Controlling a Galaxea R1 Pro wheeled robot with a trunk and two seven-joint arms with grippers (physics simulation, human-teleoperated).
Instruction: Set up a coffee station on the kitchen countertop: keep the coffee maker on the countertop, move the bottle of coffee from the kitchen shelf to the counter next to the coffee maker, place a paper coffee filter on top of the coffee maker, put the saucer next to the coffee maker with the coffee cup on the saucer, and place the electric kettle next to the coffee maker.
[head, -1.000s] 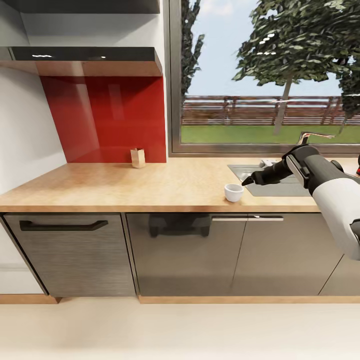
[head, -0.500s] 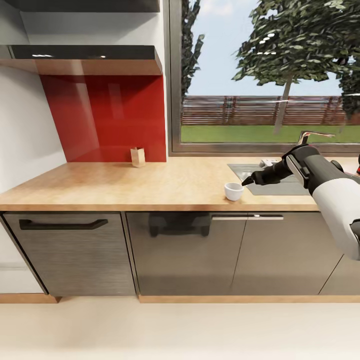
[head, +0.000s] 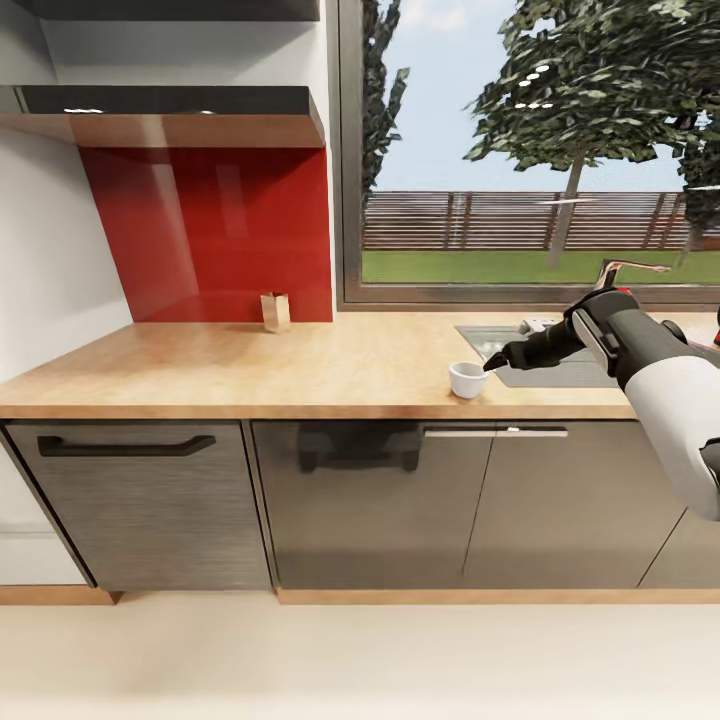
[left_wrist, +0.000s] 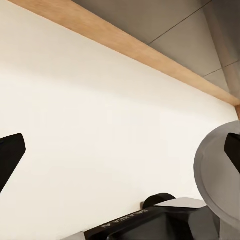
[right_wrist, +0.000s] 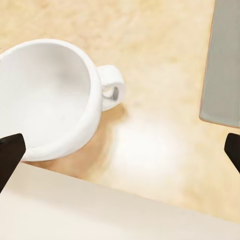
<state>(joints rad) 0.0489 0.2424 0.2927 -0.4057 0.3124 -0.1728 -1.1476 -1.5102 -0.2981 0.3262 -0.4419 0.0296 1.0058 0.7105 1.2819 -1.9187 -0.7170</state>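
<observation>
Standing near countertop (head: 250, 365) edge: coffee cup (head: 466, 381).

Items counted: one cup (head: 467, 381), lower right of centre in the head view. One worktop (head: 250, 370) with one sink (head: 540, 362) and one tap (head: 630, 268) at right. Two shelves (head: 165, 103), upper left. One small tan box (head: 275, 312) by the red panel. One arm (head: 650, 365), right edge. Three cabinet handles below.
</observation>
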